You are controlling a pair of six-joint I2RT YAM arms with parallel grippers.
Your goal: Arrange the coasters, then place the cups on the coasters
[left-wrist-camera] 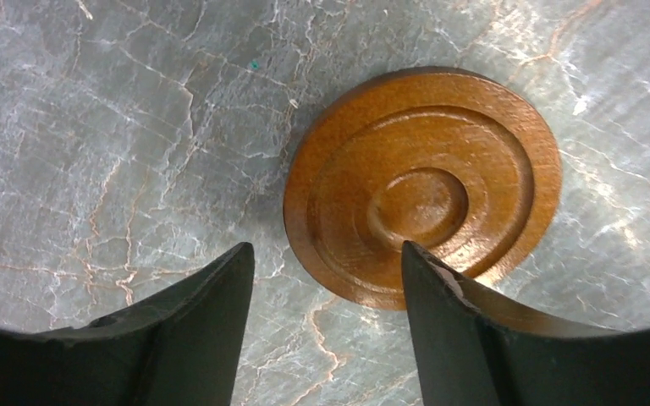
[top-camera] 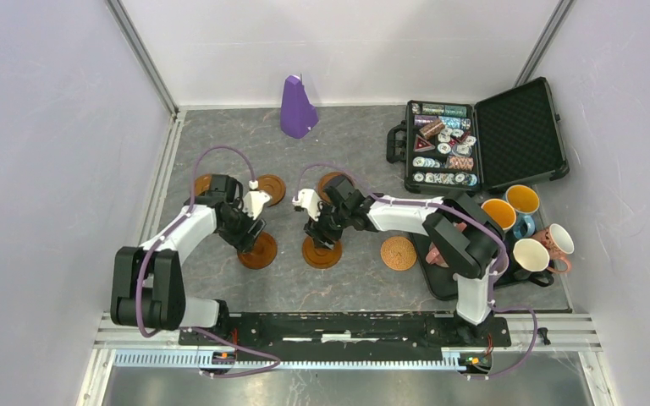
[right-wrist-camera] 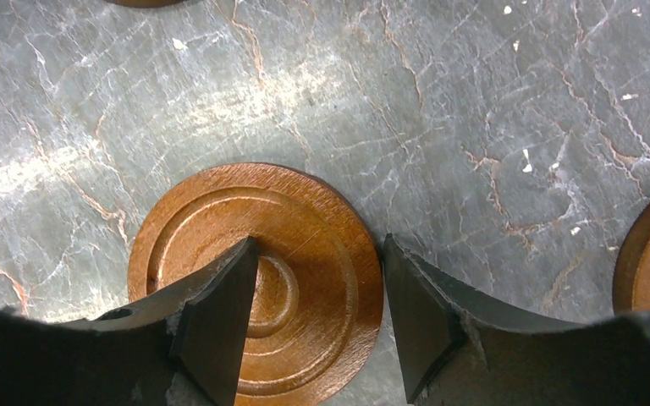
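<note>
**A:** Why are the mugs (top-camera: pixel 531 254) bunched at the right edge of the desk (top-camera: pixel 364 144)?

**B:** I'd say they wait there until the coasters (top-camera: pixel 271 188) are set: three far, three near, all flat, spaced to take a mug each. The patterned coaster (top-camera: pixel 399 252) lies nearest the mugs.

**A:** And the left end effector (left-wrist-camera: pixel 326 254)?

**B:** Its fingers are apart and hold nothing. The near left coaster (left-wrist-camera: pixel 423 186) lies just ahead, its rim under one finger.

**A:** The right end effector (right-wrist-camera: pixel 318 245)?

**B:** Also apart, pointing down over the near middle coaster (right-wrist-camera: pixel 288 203), one finger above its centre and one beside its rim. It's probably there to shift it, but I can't tell if it touches.
</note>
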